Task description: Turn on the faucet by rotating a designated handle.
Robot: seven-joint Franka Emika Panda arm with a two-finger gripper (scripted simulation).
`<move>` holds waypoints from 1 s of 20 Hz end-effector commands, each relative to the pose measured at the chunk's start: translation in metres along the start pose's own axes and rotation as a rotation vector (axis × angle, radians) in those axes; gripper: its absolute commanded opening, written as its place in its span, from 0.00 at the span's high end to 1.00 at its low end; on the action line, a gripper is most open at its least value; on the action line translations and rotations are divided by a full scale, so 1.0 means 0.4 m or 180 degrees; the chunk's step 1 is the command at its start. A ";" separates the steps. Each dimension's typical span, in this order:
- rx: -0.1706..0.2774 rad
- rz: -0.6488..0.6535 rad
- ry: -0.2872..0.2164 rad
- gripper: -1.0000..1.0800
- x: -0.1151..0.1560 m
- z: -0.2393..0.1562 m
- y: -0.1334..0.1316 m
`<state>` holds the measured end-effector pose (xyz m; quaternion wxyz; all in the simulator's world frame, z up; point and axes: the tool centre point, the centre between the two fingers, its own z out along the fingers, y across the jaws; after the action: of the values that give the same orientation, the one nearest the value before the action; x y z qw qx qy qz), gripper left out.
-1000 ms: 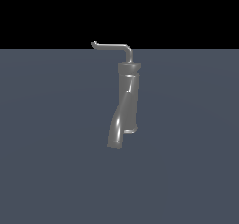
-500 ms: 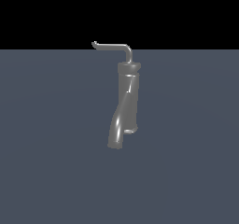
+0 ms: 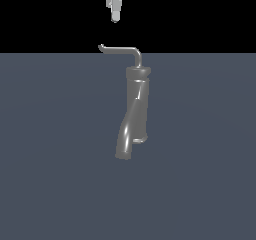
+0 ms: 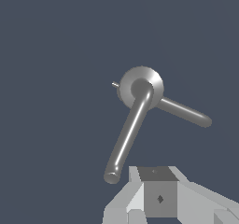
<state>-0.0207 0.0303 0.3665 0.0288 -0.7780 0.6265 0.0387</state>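
The faucet (image 3: 135, 109) stands near the centre of the exterior view, its dark column upright on the grey surface (image 3: 50, 174) and its thick spout curving down toward the lower middle of the frame. The handle (image 3: 120, 50) rises from the cap and bends toward the exterior view's left, ending in a small upturned hook against the black band in the upper part of the frame. The gripper (image 3: 115, 18) hangs at the top centre, above the handle's outer stretch and apart from it. That placement looks deliberate: coming down near the hook end would give the longest lever for swinging the rod round the column.

In the exterior view the fingers appear as one pale, narrow shape, so whether they are spread or closed cannot be told; nothing lies between them.

The wrist view looks straight down the column, which the side view cannot do. It shows the round cap (image 4: 141, 87) with two rods fanning out from it. I cannot say for certain which is handle and which spout. The gripper body (image 4: 158, 195) fills the bottom edge.
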 end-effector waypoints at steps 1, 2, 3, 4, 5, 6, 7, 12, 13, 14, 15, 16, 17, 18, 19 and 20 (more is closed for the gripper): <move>0.0001 0.0202 0.0036 1.00 0.000 0.024 -0.026; 0.0002 0.0281 0.0051 1.00 0.000 0.034 -0.036; 0.0003 0.0359 0.0067 1.00 0.000 0.044 -0.046; 0.0005 0.0437 0.0084 1.00 0.001 0.054 -0.056; 0.0008 0.0515 0.0101 1.00 0.000 0.064 -0.066; 0.0011 0.0591 0.0118 1.00 0.000 0.074 -0.075; 0.0015 0.0663 0.0135 1.00 0.000 0.083 -0.084; 0.0036 0.0964 0.0211 1.00 -0.001 0.123 -0.121; 0.0041 0.1012 0.0224 1.00 -0.001 0.129 -0.127; 0.0046 0.1056 0.0236 1.00 -0.001 0.135 -0.132; 0.0050 0.1097 0.0247 1.00 -0.001 0.141 -0.137; 0.0054 0.1133 0.0257 1.00 -0.001 0.146 -0.142; 0.0058 0.1165 0.0266 1.00 -0.002 0.150 -0.145; 0.0061 0.1194 0.0274 1.00 -0.002 0.154 -0.149; 0.0065 0.1218 0.0281 1.00 -0.002 0.157 -0.152; 0.0067 0.1239 0.0287 1.00 -0.002 0.160 -0.154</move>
<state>0.0359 0.0497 0.3045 0.0014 -0.6479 0.7617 0.0041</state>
